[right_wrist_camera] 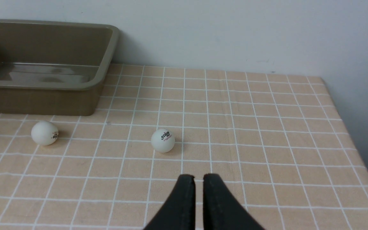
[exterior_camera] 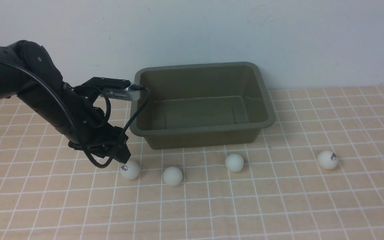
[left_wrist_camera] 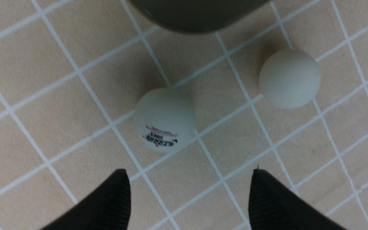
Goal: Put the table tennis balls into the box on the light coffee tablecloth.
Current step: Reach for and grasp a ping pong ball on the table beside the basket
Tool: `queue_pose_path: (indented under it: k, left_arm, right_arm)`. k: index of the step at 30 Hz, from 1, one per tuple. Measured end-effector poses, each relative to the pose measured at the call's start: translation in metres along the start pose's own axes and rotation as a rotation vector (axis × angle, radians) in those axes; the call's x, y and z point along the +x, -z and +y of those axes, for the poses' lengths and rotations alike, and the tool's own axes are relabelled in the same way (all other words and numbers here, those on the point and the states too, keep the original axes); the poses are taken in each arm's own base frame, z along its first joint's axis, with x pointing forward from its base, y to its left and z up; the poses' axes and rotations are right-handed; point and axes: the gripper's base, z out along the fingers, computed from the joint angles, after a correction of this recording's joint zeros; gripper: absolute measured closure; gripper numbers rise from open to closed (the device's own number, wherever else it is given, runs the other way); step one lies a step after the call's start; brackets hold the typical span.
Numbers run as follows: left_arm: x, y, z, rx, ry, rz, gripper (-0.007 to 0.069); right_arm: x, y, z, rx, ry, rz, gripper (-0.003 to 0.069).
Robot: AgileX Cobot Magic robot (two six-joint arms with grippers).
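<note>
The olive-green box (exterior_camera: 202,129) stands empty on the light coffee tablecloth (exterior_camera: 278,206) by the wall. Four white table tennis balls lie in a row in front of it: a printed one (exterior_camera: 130,170), a plain one (exterior_camera: 172,175), another (exterior_camera: 234,162) and a marked one at the right (exterior_camera: 328,159). My left gripper (exterior_camera: 121,156) hangs just above and left of the leftmost ball. In the left wrist view it (left_wrist_camera: 189,172) is open, with the printed ball (left_wrist_camera: 164,119) lying beyond its fingertips (left_wrist_camera: 123,182). My right gripper (right_wrist_camera: 199,177) is shut and empty high over the cloth, well away from the marked ball (right_wrist_camera: 163,140).
The left wrist view shows the plain ball (left_wrist_camera: 289,78) and a corner of the box (left_wrist_camera: 196,16). The right wrist view shows the box (right_wrist_camera: 43,84), a second ball (right_wrist_camera: 44,133) and the table's right edge (right_wrist_camera: 356,153). A white wall stands behind the box.
</note>
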Motion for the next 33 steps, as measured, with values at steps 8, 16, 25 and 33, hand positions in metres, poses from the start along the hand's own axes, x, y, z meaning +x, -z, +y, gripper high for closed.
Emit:
queue_pose_path:
  k: [8, 16, 25, 33]
  left_arm:
    - [-0.007, -0.021, 0.001, -0.058, -0.13, -0.023, 0.0196]
    - [-0.007, -0.05, 0.01, -0.128, -0.183, 0.02, 0.0196]
    - [-0.007, -0.065, 0.002, -0.109, -0.19, 0.043, 0.0196]
    - [-0.011, -0.062, 0.0, -0.185, -0.237, 0.058, 0.0196]
  right_arm:
    - [-0.002, 0.0, 0.0, 0.002, 0.002, -0.026, 0.0626]
    - [-0.003, 0.0, 0.0, 0.002, 0.002, -0.036, 0.0626]
    - [-0.005, 0.0, 0.0, 0.002, 0.002, -0.056, 0.0626]
    - [-0.005, 0.0, 0.0, 0.005, 0.009, -0.06, 0.0626]
